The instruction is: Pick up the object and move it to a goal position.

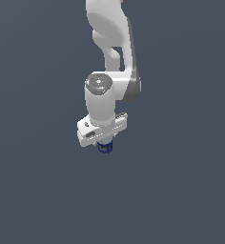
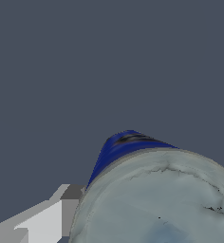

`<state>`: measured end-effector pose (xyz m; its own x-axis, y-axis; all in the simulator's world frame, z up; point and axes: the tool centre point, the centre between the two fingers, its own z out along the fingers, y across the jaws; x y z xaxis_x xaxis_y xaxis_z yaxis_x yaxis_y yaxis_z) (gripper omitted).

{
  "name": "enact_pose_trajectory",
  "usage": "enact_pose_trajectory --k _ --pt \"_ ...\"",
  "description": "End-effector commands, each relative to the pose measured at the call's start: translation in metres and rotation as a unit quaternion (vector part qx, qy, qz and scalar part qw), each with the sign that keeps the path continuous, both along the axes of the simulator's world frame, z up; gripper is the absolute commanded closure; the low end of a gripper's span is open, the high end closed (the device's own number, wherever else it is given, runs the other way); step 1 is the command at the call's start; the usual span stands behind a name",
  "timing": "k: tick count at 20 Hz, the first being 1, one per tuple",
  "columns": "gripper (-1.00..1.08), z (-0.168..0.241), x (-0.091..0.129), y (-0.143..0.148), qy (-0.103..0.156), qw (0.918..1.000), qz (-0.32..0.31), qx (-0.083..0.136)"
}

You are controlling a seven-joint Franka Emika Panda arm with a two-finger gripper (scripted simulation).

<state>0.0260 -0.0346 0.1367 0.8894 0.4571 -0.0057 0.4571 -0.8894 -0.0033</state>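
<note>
The can is deep blue and shows just under the white hand of the arm, near the middle of the exterior view. My gripper points straight down over it, and the hand hides most of the fingers. In the wrist view the can takes up the lower right of the frame, with its silvery-grey flat top facing the camera and its blue side with a dark label behind. One grey finger lies against the can's side; the other finger is out of view. The gripper is shut on the can.
A plain dark grey-blue surface spreads around the arm in both views. The white arm rises behind the hand toward the top of the exterior view. Nothing else shows.
</note>
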Motion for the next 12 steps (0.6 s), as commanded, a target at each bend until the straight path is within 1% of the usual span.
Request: enact_pose_trajectory --k 1,12 --pt "1.08 0.027 -0.001 -0.012 -0.003 1.0000 0.000 0.000" --pt "1.08 0.149 -0.012 -0.071 -0.003 1.0000 0.000 0.001"
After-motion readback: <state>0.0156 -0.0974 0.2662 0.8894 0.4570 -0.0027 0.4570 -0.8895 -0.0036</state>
